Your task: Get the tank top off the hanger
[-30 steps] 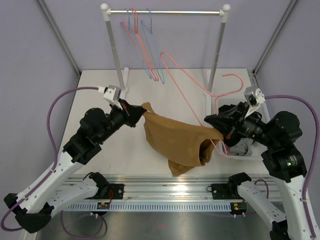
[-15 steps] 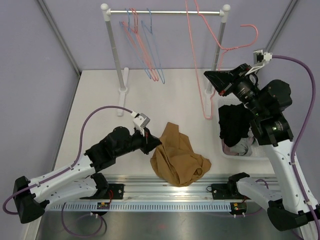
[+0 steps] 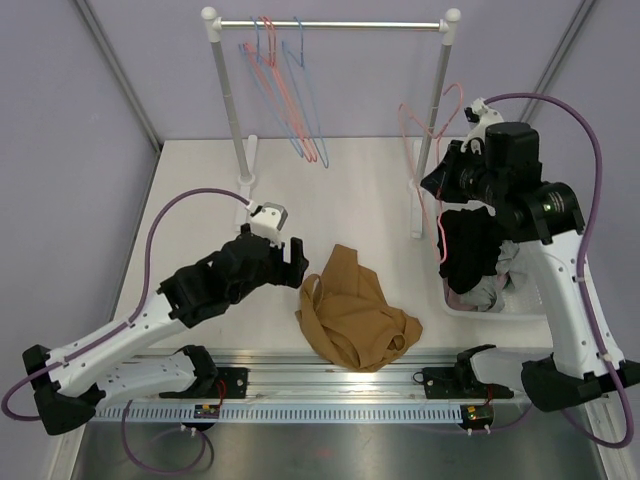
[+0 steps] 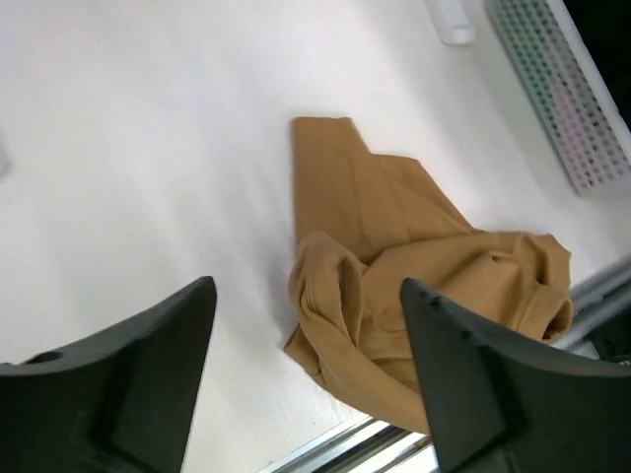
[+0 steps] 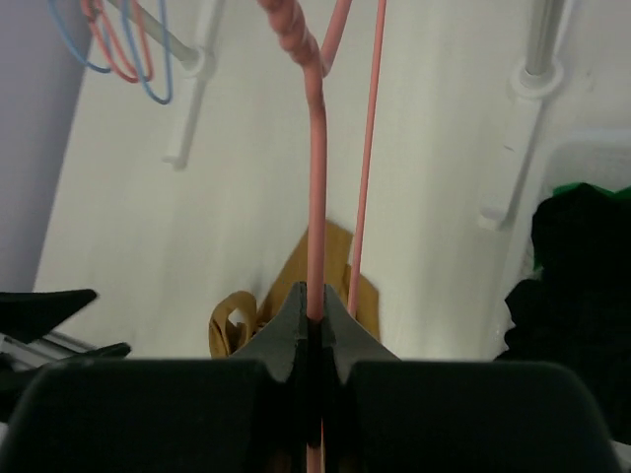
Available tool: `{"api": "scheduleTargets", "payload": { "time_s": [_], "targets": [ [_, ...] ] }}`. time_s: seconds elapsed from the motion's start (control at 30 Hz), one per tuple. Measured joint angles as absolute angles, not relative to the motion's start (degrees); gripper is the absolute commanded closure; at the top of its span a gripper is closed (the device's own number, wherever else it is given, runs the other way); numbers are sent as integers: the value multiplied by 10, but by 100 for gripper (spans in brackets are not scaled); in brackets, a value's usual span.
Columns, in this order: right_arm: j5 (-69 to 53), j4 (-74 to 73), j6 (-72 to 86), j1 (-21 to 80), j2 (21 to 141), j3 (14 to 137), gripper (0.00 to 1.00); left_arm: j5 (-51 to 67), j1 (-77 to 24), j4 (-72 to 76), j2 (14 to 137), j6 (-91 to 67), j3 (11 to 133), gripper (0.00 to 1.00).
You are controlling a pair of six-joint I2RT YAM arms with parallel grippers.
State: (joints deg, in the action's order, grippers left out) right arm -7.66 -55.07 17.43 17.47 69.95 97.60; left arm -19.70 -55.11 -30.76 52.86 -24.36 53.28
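So the big change: a second ago the tank top point(image 3: 355, 318) is stretched between both arms with the pink hanger point(image 5: 315, 197) threaded through it, and now it's a loose tan heap on the worktop point(image 3: 200, 200), out in front of the clothes rack point(image 3: 330, 24), roughly under the middle of its rail. Nothing pink runs through it anymore, as far as I can tell from the top and left wrist views. The left end effector point(image 4: 306, 296) has let go too: half a second back it's pinching the fabric, now its fingers are spread wide with nothing between them, hanging over the heap's edge on the side of the rack's left post. The right end effector point(image 5: 314, 307) is clamped tight on the hanger's wire and has swung it down from above the rail to beside the rack's right post. My read is the removal itself is done, and what's left is parking that hanger somewhere, maybe with the spare hangers point(image 3: 290, 90) on the rail.
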Motion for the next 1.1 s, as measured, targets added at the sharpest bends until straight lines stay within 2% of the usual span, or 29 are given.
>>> {"api": "scheduleTargets", "payload": {
  "time_s": [0.1, 0.3, 0.6, 1.1],
  "targets": [
    [-49, -576, 163, 175, 752, 1019, 100, -234, -551, -365, 522, -249, 567, 1],
    [-23, -598, 133, 175, 909, 1212, 100, -246, -551, -455, 490, -250, 587, 1],
    [17, -630, 94, 169, 1127, 1503, 100, -243, -551, -477, 421, -229, 567, 1],
    [2, -606, 68, 125, 1229, 1550, 100, -229, -551, -479, 432, -218, 538, 1]
  ]
}}
